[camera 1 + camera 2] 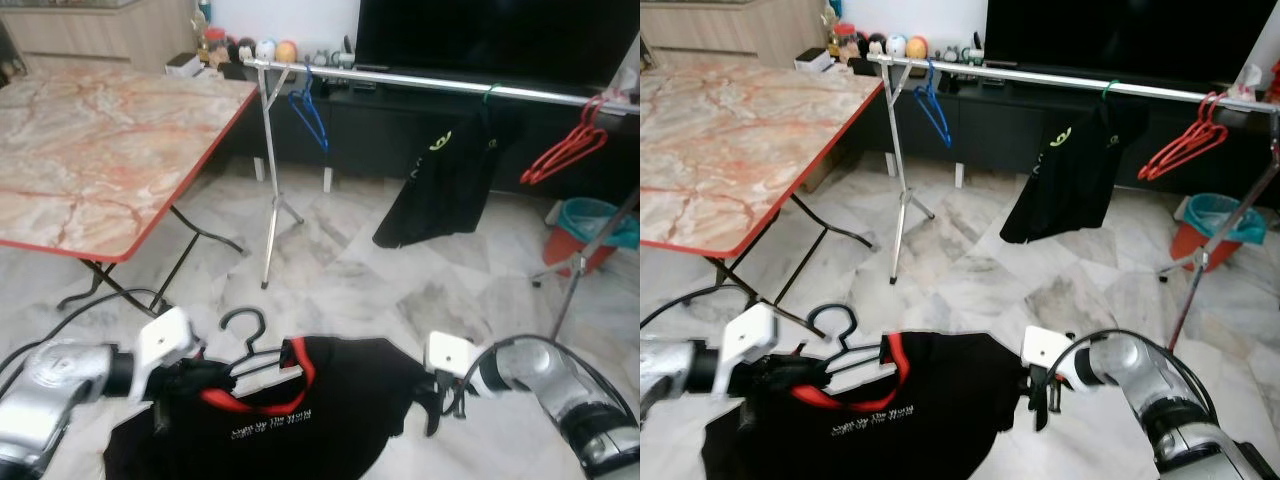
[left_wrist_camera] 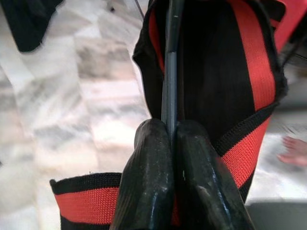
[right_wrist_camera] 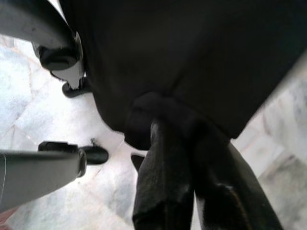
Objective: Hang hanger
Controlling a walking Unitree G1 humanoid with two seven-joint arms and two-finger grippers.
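Two grippers: we hold one black shirt (image 1: 300,410) stretched between them, low at 6 o'clock.
Left gripper (image 2: 170,139): clenched on the black hanger (image 1: 250,350) inside the red collar.
Right gripper (image 3: 184,139): pinched on the shirt's far edge.
Hanger: in our grip, its hook up and free, well short of the rail.
Rail (image 1: 420,78): across 12 o'clock, with a bare stretch between the blue hanger (image 1: 310,112) and the hung shirt (image 1: 445,175).
Doing it well: we should step closer, lift level, keep the hook upright and lower it onto that stretch.

Marble-pattern tabletop (image 1: 90,150) with red edge, upper left. Orange bucket (image 1: 588,240) stands on marble floor (image 1: 340,280), right edge. Dark television (image 1: 490,40) at top.
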